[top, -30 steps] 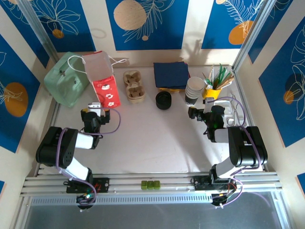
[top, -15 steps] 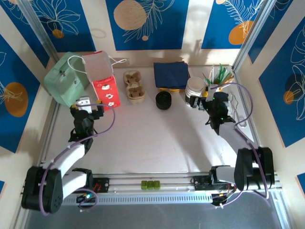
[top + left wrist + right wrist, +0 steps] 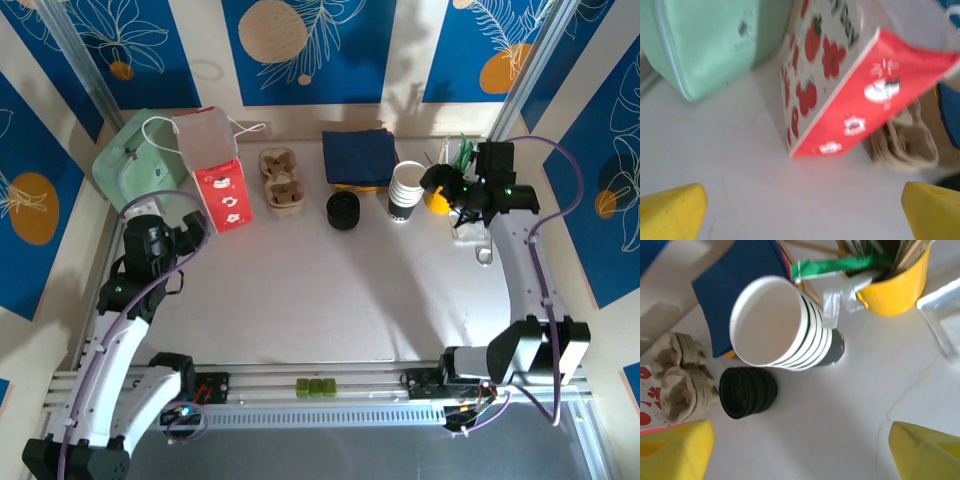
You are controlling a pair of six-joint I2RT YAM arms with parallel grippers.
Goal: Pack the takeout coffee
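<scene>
Step in hand, as judged: search and approach over the counter. It is best done by leaving the mint soft bag and the upright red-and-white paper bag just beside it undisturbed. The stack of white cups and the loose black lids are for packing the takeout coffee, with the grip closing only on a white cup's wall, held level. Left fingers stand wide apart facing the paper bag's foot; right fingers stand wide apart above stack and lids, both pairs empty. Where the takeout coffee stands cannot be told, so neither can its position relative to either pair.
</scene>
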